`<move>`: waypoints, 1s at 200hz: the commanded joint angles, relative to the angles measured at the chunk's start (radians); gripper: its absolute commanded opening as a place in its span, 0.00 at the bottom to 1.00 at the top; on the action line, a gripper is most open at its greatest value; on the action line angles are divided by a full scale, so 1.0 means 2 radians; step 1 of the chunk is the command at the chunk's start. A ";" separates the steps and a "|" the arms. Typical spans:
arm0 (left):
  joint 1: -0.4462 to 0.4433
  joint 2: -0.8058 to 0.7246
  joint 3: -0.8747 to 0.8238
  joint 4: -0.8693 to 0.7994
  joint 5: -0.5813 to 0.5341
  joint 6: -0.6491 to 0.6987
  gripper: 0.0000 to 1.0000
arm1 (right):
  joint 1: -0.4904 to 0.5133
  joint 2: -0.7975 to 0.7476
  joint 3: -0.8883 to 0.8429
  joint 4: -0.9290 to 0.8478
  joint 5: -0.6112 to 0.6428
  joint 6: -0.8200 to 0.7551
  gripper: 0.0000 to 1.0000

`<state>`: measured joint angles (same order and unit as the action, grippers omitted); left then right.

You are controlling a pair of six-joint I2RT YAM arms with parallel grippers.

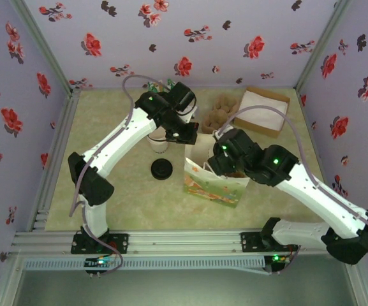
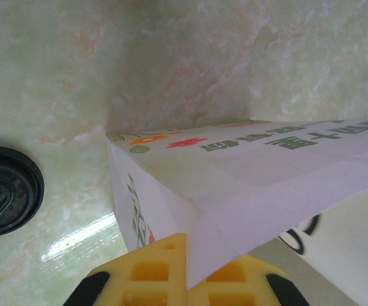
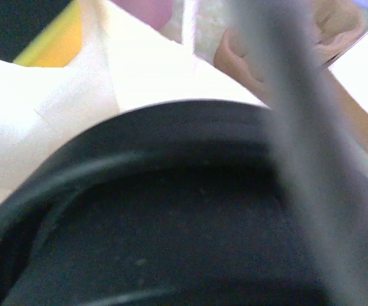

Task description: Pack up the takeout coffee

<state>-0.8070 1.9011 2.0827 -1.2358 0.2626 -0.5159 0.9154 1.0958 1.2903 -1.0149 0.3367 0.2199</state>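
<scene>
The takeout coffee's black lid [image 3: 171, 223] looms close under my right wrist camera, with the white inside of the paper bag [image 3: 62, 108] around it. My right gripper [image 1: 225, 167] hangs over the bag's mouth, jaws wide around the cup; its fingers are hidden. The printed paper bag [image 1: 215, 185] stands upright mid-table. My left gripper [image 1: 187, 137] is at its top left corner. In the left wrist view the yellow fingers [image 2: 152, 271] of that gripper [image 2: 193, 255] are shut on the bag's edge [image 2: 247, 172].
A loose black lid [image 1: 162, 169] [image 2: 5, 191] lies on the table left of the bag, with a white cup [image 1: 158, 143] just behind it. The brown pulp carrier [image 1: 219, 115] and a cardboard box of white napkins [image 1: 263, 111] sit at the back.
</scene>
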 commanded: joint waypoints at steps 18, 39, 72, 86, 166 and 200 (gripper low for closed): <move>-0.002 0.012 0.019 -0.018 0.002 0.013 0.00 | 0.041 -0.011 0.009 0.006 0.038 -0.002 0.71; -0.002 0.013 0.019 -0.019 0.001 0.013 0.00 | 0.068 -0.004 0.012 0.004 0.044 -0.007 0.71; -0.002 0.011 0.020 -0.020 0.000 0.013 0.00 | 0.075 0.021 0.008 -0.015 0.027 -0.011 0.71; -0.002 0.009 0.019 -0.020 -0.001 0.013 0.00 | 0.075 0.027 0.002 -0.019 0.015 -0.011 0.72; -0.002 0.010 0.022 -0.023 -0.003 0.015 0.00 | 0.075 0.055 -0.024 -0.050 -0.030 -0.014 0.72; 0.001 0.008 0.022 -0.024 -0.004 0.016 0.00 | 0.070 0.061 -0.032 -0.079 -0.034 -0.009 0.72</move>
<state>-0.8078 1.9060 2.0987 -1.2572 0.2623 -0.5121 1.0584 1.2079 1.2465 -1.0756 0.3008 0.2157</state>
